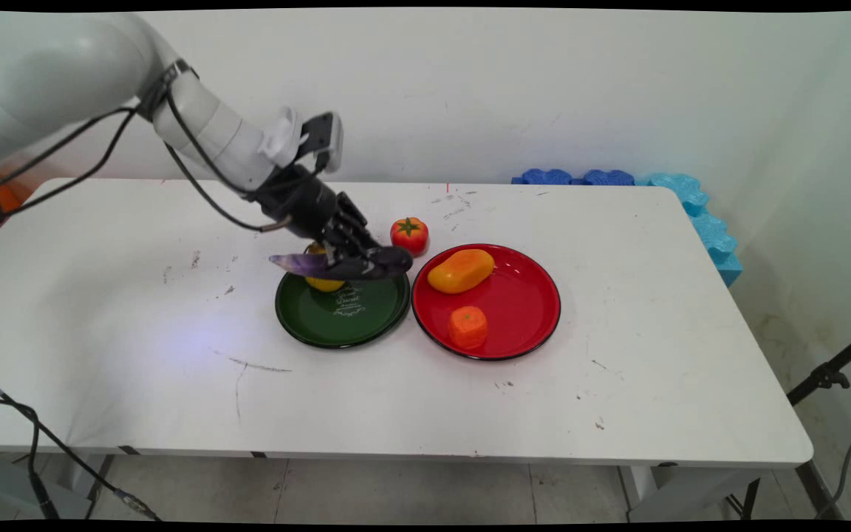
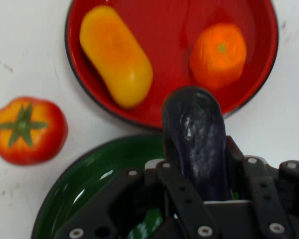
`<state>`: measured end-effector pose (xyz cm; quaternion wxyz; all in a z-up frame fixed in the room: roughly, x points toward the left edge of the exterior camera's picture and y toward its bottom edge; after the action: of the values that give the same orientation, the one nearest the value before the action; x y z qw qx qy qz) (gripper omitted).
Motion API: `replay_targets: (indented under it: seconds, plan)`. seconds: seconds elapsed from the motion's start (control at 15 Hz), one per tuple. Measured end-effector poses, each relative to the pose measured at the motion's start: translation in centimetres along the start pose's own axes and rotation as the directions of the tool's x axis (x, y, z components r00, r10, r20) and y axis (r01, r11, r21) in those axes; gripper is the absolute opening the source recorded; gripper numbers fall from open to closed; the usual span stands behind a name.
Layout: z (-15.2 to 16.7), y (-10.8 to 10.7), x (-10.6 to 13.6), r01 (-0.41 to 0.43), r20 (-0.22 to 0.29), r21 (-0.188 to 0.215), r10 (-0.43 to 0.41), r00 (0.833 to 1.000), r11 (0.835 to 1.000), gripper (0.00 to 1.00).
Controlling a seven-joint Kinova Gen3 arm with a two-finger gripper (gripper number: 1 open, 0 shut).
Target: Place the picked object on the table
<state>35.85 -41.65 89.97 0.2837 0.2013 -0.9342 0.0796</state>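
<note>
White table [image 1: 137, 369] scuffed, plain wall behind, blue foam pieces [image 1: 680, 196] at far right corner. Left half of tabletop bare, wide bare strip along near edge too. Gripper [image 1: 355, 260] clamped on a purple eggplant [image 1: 337, 264], held level just above green plate [image 1: 344, 325], yellow fruit [image 1: 322, 282] under it. Tomato [image 1: 409, 235] just behind. Red plate [image 1: 521, 310] beside green, touching or nearly, holding mango [image 1: 461, 270] and orange [image 1: 467, 326]

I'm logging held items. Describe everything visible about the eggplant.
The eggplant is dark purple, glossy and long, with a paler tapered end pointing left. It lies roughly level, clamped in the end effector, lifted over the green plate's far rim. Its rounded end points toward the red plate. Only the end effector touches it.
</note>
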Motion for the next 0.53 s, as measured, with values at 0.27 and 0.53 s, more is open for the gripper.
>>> replay_targets:
  seconds: [0.27, 0.53]
  plan:
    - [-1.2, 2.3, 2.9, 0.057, -0.021, -0.008, -0.057, 0.998, 0.998, 0.0]
    - [-0.8, 5.0, 4.7, 0.086, -0.028, -0.029, -0.086, 0.996, 0.996, 0.0]
